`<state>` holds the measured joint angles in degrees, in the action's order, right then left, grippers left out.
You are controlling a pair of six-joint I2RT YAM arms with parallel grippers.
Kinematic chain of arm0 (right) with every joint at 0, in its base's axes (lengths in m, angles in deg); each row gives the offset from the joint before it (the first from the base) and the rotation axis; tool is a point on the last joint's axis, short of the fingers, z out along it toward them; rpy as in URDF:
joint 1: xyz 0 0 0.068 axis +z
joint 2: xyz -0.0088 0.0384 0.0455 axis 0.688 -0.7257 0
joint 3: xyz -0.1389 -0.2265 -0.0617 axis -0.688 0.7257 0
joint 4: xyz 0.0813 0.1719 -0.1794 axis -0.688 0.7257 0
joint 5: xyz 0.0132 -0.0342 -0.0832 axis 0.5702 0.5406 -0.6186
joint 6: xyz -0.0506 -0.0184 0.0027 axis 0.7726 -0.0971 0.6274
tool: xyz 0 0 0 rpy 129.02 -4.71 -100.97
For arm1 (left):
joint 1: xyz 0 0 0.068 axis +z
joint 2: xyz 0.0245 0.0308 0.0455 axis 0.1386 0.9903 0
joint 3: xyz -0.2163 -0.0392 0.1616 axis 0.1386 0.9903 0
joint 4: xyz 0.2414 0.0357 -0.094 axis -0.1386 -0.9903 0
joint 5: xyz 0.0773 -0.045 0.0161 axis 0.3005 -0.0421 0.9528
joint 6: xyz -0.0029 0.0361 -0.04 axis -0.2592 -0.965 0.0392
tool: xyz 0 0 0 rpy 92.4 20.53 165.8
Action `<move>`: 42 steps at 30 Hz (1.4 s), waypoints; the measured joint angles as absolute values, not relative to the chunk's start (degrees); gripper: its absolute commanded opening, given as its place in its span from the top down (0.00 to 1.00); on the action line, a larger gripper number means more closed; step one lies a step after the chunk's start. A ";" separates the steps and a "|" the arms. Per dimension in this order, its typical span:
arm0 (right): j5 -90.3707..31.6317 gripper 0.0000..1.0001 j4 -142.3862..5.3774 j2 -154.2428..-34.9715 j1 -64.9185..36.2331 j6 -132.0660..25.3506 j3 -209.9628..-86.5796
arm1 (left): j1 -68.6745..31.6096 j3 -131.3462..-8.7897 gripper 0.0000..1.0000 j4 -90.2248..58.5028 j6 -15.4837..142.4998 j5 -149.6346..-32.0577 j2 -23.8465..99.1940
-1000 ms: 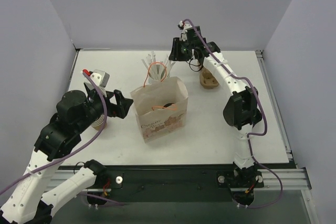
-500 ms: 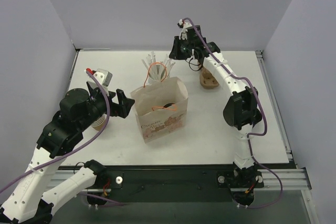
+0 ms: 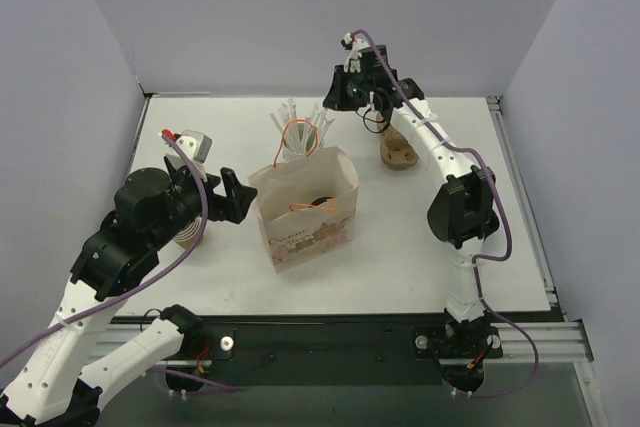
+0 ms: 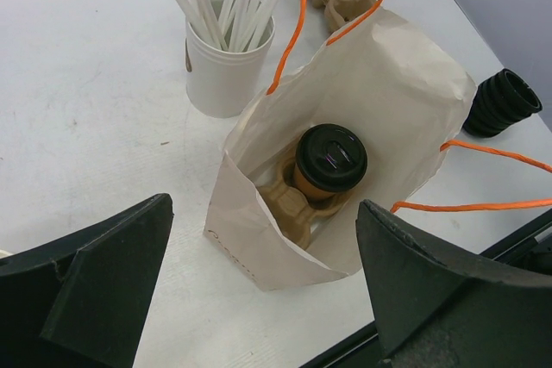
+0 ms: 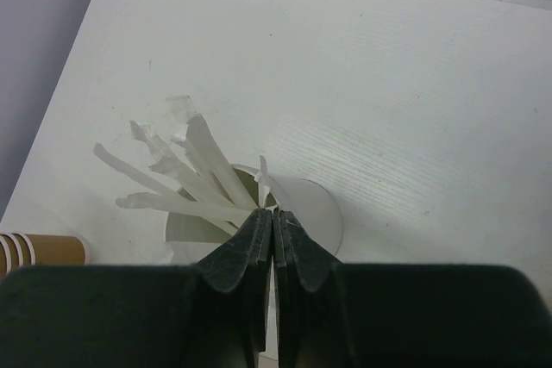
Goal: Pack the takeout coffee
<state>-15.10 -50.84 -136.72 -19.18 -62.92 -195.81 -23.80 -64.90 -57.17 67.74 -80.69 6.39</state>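
The takeout coffee (image 4: 331,157), a brown cup with a black lid, stands in a pulp carrier inside the open paper bag (image 4: 405,101) with orange handles, mid-table (image 3: 305,232). My left gripper (image 3: 232,202) hovers just left of the bag, wide open and holding nothing (image 4: 263,213). My right gripper (image 3: 330,107) is above the white cup of wrapped straws (image 5: 315,204), behind the bag. Its fingers are shut (image 5: 272,215) on one wrapped straw (image 5: 263,174), whose tip sticks out past the fingertips.
A spare pulp carrier (image 3: 398,154) lies right of the straw cup. A stack of black lids (image 4: 504,102) sits beside the bag. A stack of lidless brown cups (image 3: 188,237) stands under my left arm.
The right gripper has closed on a straw over the straw cup. The left gripper has barely moved, still open.
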 measured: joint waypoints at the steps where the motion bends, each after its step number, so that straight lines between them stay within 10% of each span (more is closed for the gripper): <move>1: -15.14 0.93 -50.86 -136.33 -19.18 -62.82 -195.81 | -23.80 -64.90 0.03 -57.17 68.00 -80.72 6.39; 42: -26.66 0.92 -40.41 -81.86 -7.00 -54.95 -183.72 | -23.80 -65.27 0.03 -55.88 67.30 -79.60 3.30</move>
<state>-26.66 -40.41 -81.86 -7.00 -54.95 -183.72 -23.80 -65.27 -55.88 67.30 -79.60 3.30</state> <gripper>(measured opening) 0.064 0.971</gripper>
